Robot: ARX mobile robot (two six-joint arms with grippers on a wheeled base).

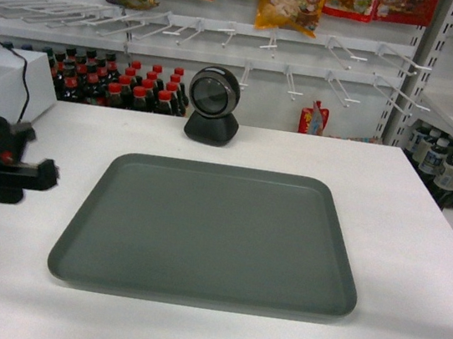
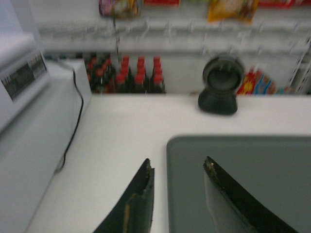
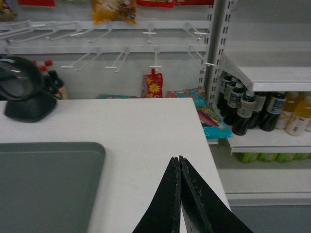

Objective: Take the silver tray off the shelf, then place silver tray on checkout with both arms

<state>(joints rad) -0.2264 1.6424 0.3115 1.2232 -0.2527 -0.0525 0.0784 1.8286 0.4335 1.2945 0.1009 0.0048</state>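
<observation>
Only the right wrist view shows the closed right pincer (image 3: 179,162) beside the silver tray (image 3: 46,184).

The silver tray (image 1: 209,234) lies flat on my white checkout tabletop (image 1: 401,245), long side toward me, in front of the round black scanner (image 1: 213,105) and apart from it. It is a matte grey-green rectangle with rounded corners and a low raised rim, its surface plain and bare. The glossy white shelf (image 3: 272,77) stands beyond the tabletop's right edge, well apart from the tray.
</observation>
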